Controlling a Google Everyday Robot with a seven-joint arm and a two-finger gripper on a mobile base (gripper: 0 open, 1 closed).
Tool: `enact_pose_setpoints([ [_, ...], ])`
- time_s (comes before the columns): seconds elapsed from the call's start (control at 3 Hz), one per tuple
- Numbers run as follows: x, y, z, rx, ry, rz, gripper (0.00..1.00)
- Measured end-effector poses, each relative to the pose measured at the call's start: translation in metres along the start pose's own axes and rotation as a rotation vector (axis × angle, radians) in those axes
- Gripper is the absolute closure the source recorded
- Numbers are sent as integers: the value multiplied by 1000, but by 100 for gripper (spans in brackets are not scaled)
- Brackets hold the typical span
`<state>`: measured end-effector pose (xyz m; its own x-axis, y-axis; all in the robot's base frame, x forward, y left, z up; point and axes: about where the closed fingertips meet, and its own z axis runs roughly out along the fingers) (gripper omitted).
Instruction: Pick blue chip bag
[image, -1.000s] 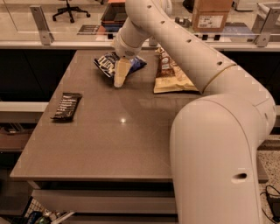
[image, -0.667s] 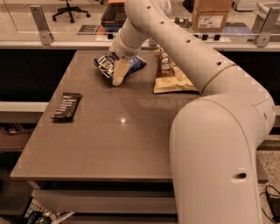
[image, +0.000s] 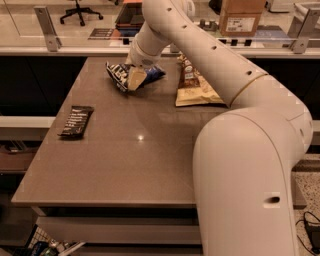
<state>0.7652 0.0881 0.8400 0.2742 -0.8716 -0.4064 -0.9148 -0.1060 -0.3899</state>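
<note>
The blue chip bag (image: 119, 75) lies crinkled at the far left-centre of the brown table (image: 130, 155), its dark-blue body with white lettering facing me and a blue end (image: 156, 73) sticking out to the right. My gripper (image: 135, 78) reaches down from the white arm and sits right on the bag's middle, touching it and hiding part of it. The bag is not lifted off the table.
A larger tan-yellow chip bag (image: 194, 86) lies just right of the gripper. A slim black wrapped bar (image: 76, 121) lies near the table's left edge. My white arm (image: 250, 165) fills the right foreground. A glass rail (image: 75, 49) runs behind the table.
The gripper has shifted slightly down over the blue chip bag. The other objects have not moved.
</note>
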Motion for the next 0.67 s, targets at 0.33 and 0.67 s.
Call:
enact_pose_setpoints([
  [0.33,0,1,4,-6,0,-1,88],
  [0.67,-1,2,5,-8,-1,-1,100],
])
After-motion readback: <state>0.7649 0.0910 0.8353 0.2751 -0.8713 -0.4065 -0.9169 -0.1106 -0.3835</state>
